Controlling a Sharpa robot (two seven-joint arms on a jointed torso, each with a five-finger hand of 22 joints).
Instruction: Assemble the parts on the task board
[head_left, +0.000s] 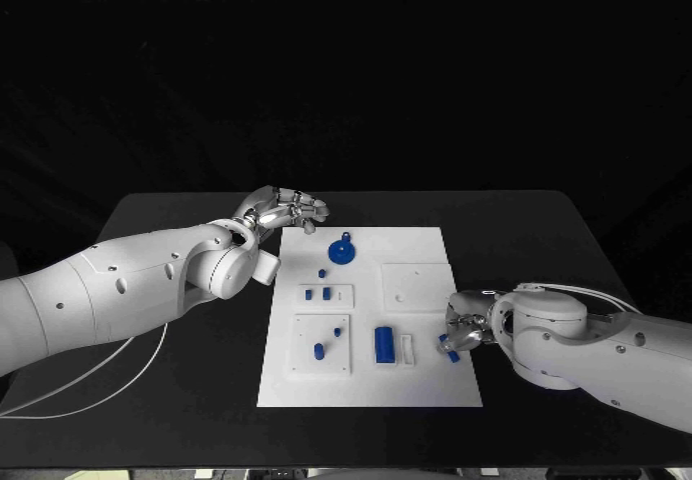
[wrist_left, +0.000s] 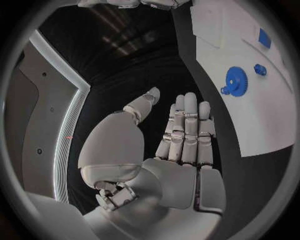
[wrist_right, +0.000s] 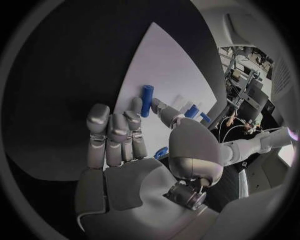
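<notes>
The white task board (head_left: 433, 385) lies mid-table. At its far end lies a blue gear (head_left: 342, 250) (wrist_left: 234, 80) with a small blue peg (head_left: 323, 272) (wrist_left: 260, 69) beside it. A long blue block (head_left: 385, 344) (wrist_right: 146, 100) lies nearer the front. My left hand (head_left: 284, 210) (wrist_left: 181, 135) hovers off the board's far left corner, fingers straight and holding nothing. My right hand (head_left: 464, 325) (wrist_right: 125, 145) sits at the board's right edge, fingers curled in towards the thumb. A small blue piece (head_left: 450, 352) (wrist_right: 161, 152) is pinched between its thumb and finger.
Two small blue pieces (head_left: 319, 294) stand in a raised white plate left of centre. Two blue pegs (head_left: 319, 350) stand in the square plate near the front left. A blank square plate (head_left: 415, 285) sits on the right. A white cable (head_left: 87, 385) trails on the left.
</notes>
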